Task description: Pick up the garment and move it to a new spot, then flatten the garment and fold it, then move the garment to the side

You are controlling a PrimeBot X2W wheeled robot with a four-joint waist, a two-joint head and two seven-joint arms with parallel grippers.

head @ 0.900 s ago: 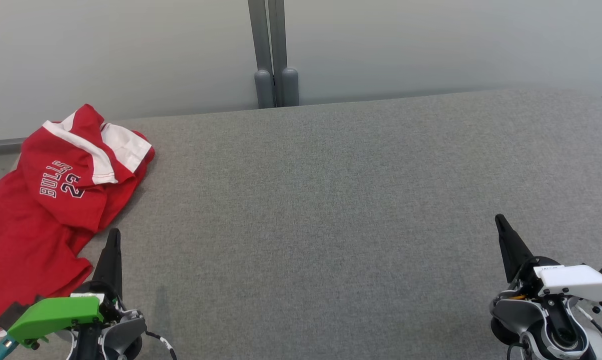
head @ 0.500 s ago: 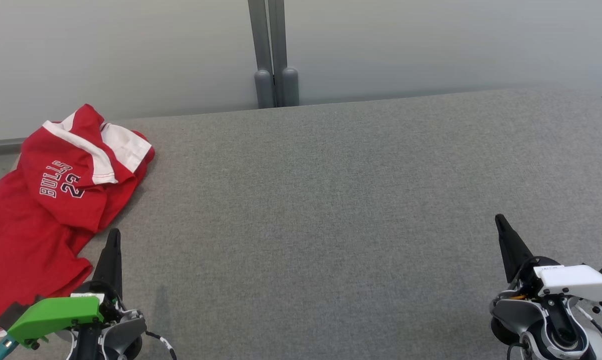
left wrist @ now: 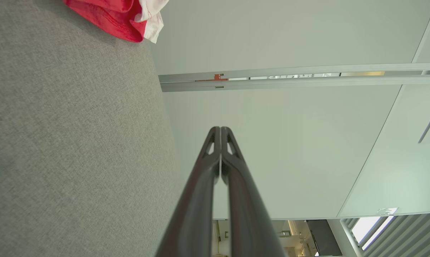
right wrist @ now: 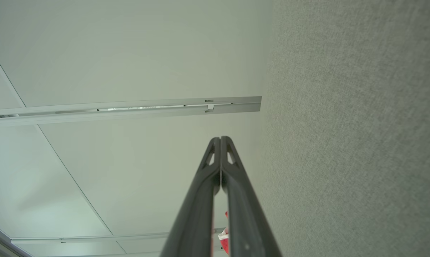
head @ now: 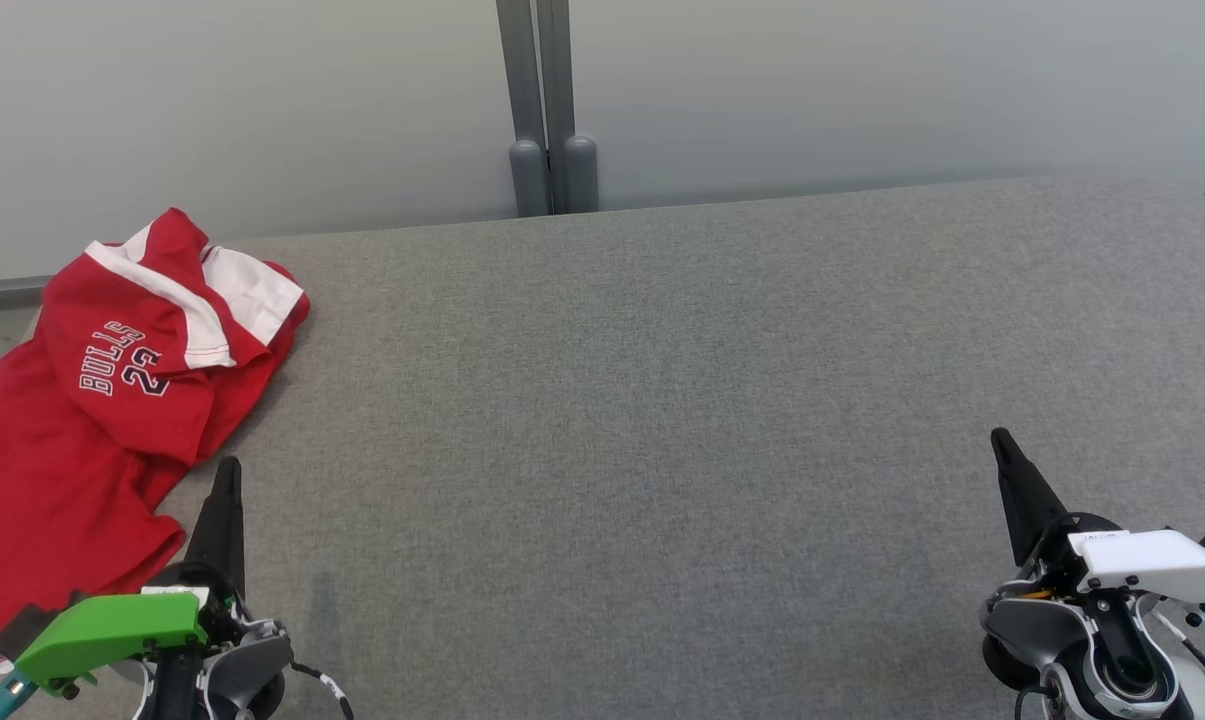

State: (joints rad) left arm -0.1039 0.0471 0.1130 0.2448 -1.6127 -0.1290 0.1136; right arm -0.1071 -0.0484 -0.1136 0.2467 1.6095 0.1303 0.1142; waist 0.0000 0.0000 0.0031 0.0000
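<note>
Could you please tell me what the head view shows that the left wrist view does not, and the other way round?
Head view adds: the BULLS 23 lettering on the red jersey, the green cover on the left wrist, and the right gripper, shut. Left wrist view adds: a close look along the left gripper, fingers pressed together, and a slatted panel beyond the pale wall. Both share: the grey fabric surface, part of the red jersey, the left gripper, the pale wall and its grey post.
</note>
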